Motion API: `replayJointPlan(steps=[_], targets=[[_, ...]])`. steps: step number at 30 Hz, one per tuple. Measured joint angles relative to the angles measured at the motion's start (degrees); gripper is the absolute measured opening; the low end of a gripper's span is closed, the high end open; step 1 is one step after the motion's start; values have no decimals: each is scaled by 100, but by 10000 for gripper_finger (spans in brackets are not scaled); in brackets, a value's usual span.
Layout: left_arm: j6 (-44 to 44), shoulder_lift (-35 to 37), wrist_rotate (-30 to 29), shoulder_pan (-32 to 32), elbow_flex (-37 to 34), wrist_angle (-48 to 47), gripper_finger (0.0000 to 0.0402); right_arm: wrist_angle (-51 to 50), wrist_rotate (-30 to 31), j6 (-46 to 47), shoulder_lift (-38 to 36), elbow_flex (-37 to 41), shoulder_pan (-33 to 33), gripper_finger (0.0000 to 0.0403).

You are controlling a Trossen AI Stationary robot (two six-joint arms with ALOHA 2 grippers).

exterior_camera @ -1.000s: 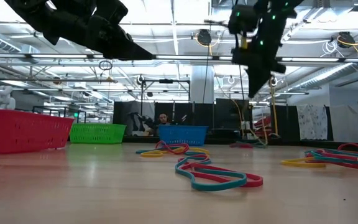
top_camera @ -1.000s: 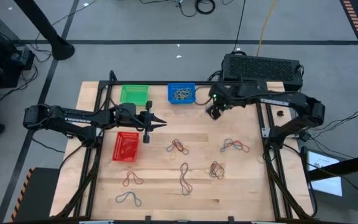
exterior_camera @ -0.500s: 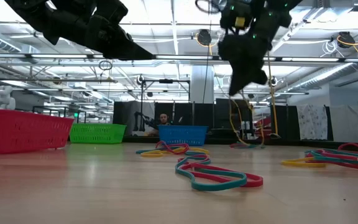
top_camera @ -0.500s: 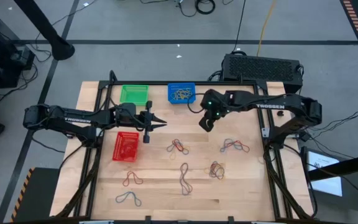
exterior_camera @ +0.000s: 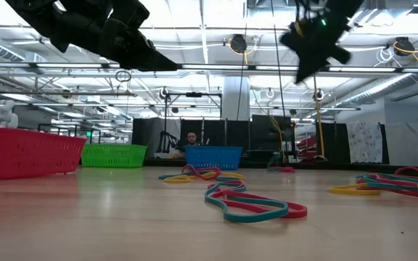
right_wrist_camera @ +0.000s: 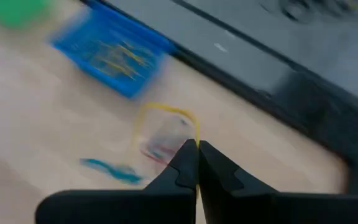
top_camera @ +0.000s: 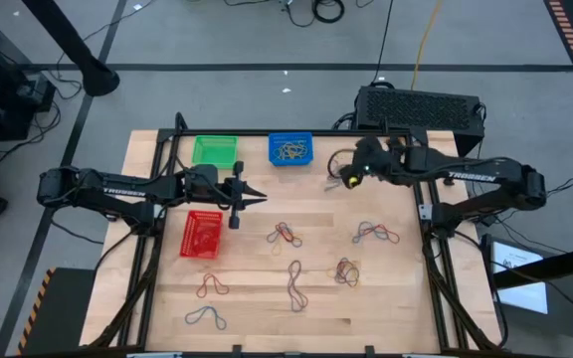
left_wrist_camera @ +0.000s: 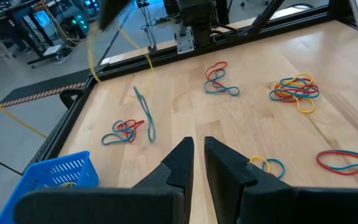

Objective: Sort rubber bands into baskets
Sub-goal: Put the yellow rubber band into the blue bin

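Observation:
My right gripper (top_camera: 347,181) is shut on a yellow rubber band (right_wrist_camera: 166,107), up in the air just right of the blue basket (top_camera: 290,148), which holds yellow bands. My left gripper (top_camera: 261,196) is slightly open and empty. It hovers above the table beside the red basket (top_camera: 201,235). The green basket (top_camera: 214,150) stands at the far edge, left of the blue one. A red and blue cluster (left_wrist_camera: 123,130) lies on the wood under the right gripper. My right gripper pinches the yellow band at one spot on its loop (right_wrist_camera: 196,132) between its two fingertips. The fingers come from the table's right, slanting down. The band hangs open as a thin loop, clear of the table.
Loose clusters of bands lie on the table at the middle (top_camera: 286,234), the right (top_camera: 376,234), the near middle (top_camera: 346,270) (top_camera: 294,283) and the near left (top_camera: 213,286). A black box (top_camera: 421,107) stands at the far edge. Black frame rails run along both sides.
My right gripper has swung toward the table's left and near side, then back toward the far right and up. It is now higher in the low view than before.

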State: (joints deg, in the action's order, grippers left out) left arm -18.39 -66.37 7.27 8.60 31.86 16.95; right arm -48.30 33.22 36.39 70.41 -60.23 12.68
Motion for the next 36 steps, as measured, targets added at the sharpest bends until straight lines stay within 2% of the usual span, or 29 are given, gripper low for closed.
replayJointPlan(steps=[3,6,11,15,20,27,31,36], targets=[[0,0,2,0,0,1,47,-310,-102,828,11,550,94,0],[0,0,2,0,0,2,47,45,-612,1309,52,1197,177,0],[7,0,0,0,0,40,47,1742,-1429,1072,50,1989,188,0],[30,0,2,0,0,52,47,2623,-1559,702,30,2030,195,0],[115,0,2,0,0,52,47,3458,-1690,152,-100,1706,195,0],[-39,0,-9,62,0,-223,47,4406,-1670,-623,-21,804,195,0],[-166,13,-151,411,0,-502,47,4584,-1652,-1046,488,248,258,0],[-7,6,-328,1017,0,-715,47,4576,-1687,-1392,1536,-461,501,0]])
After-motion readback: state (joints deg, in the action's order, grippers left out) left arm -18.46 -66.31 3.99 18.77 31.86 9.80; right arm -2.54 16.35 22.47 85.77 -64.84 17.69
